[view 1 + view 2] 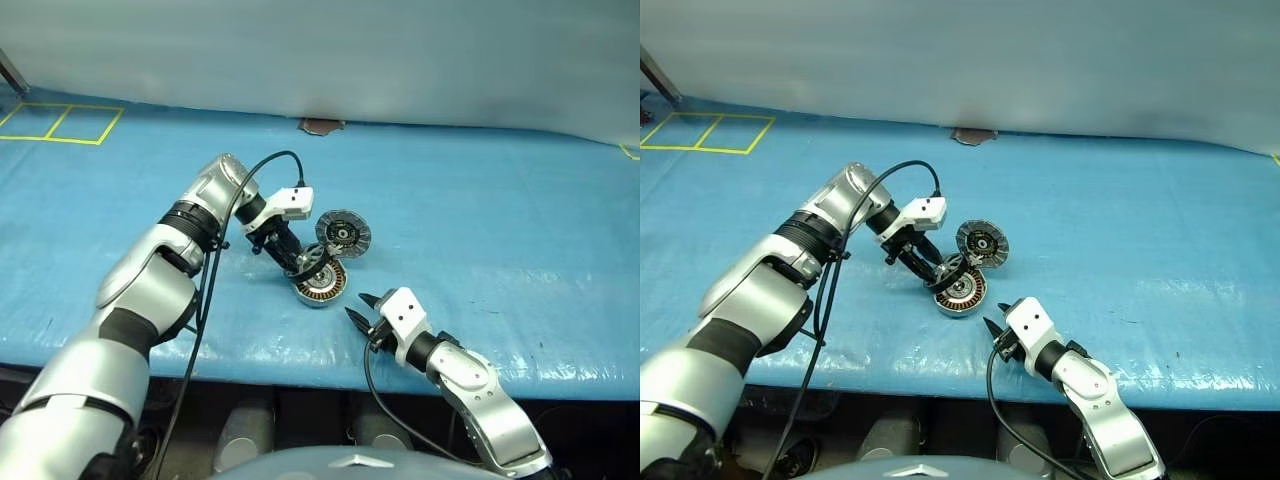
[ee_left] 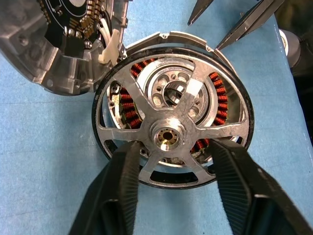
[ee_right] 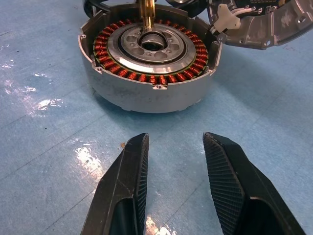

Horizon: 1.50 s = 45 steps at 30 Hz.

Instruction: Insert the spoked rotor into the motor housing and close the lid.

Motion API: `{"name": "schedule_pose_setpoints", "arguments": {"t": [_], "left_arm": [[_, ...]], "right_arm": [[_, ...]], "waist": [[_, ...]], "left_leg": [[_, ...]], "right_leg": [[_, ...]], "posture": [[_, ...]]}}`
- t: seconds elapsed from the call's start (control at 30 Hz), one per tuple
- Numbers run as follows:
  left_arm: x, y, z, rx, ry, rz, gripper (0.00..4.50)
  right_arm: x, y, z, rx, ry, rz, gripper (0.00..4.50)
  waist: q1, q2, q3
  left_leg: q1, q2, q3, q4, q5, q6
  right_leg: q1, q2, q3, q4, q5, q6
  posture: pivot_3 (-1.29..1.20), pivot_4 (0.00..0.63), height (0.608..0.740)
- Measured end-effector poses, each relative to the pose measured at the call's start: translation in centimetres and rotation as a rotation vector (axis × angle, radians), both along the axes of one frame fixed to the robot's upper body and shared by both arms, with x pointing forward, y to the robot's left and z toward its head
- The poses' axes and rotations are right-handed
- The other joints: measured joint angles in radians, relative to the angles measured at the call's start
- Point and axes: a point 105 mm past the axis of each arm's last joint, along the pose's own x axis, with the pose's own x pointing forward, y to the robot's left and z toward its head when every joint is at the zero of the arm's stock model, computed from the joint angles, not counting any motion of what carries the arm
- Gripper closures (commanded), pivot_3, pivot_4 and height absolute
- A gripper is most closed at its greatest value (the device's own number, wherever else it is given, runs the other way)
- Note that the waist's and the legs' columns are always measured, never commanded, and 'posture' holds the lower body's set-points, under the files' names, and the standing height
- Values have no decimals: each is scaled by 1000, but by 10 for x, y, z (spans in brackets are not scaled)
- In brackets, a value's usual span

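Blue bench: left end effector closes on spoked rotor, tilted over copper-wound motor housing; right end effector, apart, nearby.

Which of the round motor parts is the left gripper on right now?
The spoked rotor, the wheel with silvery spokes, between the left gripper fingers over the copper-wound motor housing; the lid stands open beside it.

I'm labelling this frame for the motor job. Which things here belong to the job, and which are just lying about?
Belongs to the job:
- spoked rotor, over the housing between the left gripper's fingers
- motor housing, on the blue table cover
- lid, swung open
- right gripper, open, near the housing

Lying about:
- yellow tape squares
- brownish patch at the cover's far edge
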Motion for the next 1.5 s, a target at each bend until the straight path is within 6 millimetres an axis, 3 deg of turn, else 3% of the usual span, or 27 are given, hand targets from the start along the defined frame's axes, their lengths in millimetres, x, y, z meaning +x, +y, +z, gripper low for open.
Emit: {"name": "schedule_pose_setpoints", "arguments": {"t": [0.07,0.17,0.57,0.97,1.5], "left_arm": [[1,1,0,2,-4,5,3059],[1,2,0,-4,-3,9,3561],[2,1,5,-56,15,40,3578],[5,13,16,-88,-3,72,3578],[0,28,12,-82,-8,82,3578]], "right_arm": [[0,0,0,-1,-1,0,2640],[0,0,0,-3,-1,-1,2640],[1,-1,-3,-7,9,-3,2640],[1,-1,-2,-7,9,3,2640],[6,5,32,-26,-69,40,2640]], "waist": [[0,0,0],[0,0,0],[0,0,0],[-3,0,0],[-6,0,0]], "left_leg": [[0,0,0,0,0,0],[0,0,0,0,0,0],[0,0,0,0,0,0],[0,0,0,0,0,0],[0,0,0,0,0,0]], "right_leg": [[0,0,0,0,0,0],[0,0,0,0,0,0],[0,0,0,0,0,0],[0,0,0,0,0,0],[0,0,0,0,0,0]], "posture": [[0,150,740],[0,150,740],[0,150,740],[0,150,740],[0,150,740]]}}
